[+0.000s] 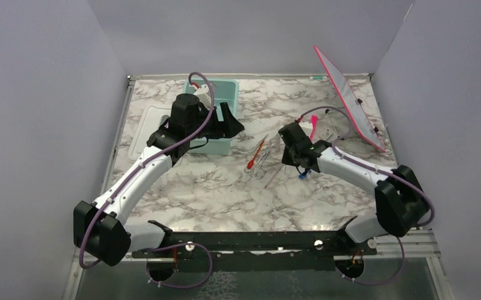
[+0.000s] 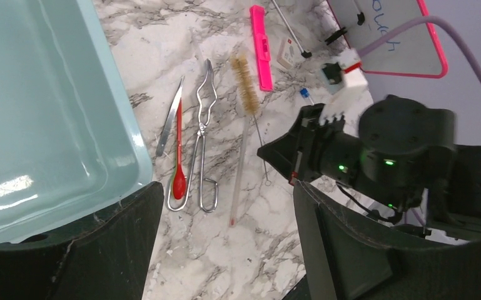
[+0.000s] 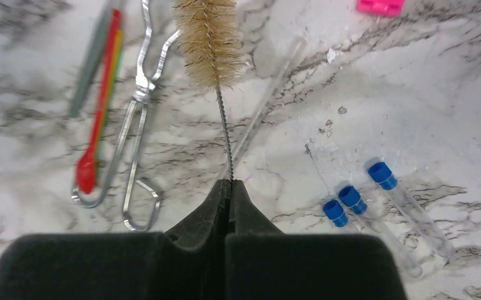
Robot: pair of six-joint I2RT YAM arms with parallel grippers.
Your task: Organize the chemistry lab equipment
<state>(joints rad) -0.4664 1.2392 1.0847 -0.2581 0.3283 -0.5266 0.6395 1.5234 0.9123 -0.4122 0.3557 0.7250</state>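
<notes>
My right gripper (image 3: 229,184) is shut on the thin wire stem of a bristle brush (image 3: 209,40) that points away from it over the marble. Left of the brush lie the wire tongs (image 3: 134,125) and a red spoon (image 3: 97,125). A thin clear rod (image 3: 263,109) lies just to its right. Three blue-capped vials (image 3: 350,200) rest to the right of the jaws. My left gripper (image 2: 222,206) hangs open and empty beside the teal tub (image 2: 50,94), above the tongs (image 2: 201,131). A squeeze bottle with a red nozzle (image 1: 201,92) lies in the tub.
A white lid (image 1: 150,122) lies left of the tub. A pink strip (image 2: 263,47) lies beyond the brush. A pink-framed whiteboard (image 1: 350,100) leans at the back right. Grey walls enclose the table on three sides.
</notes>
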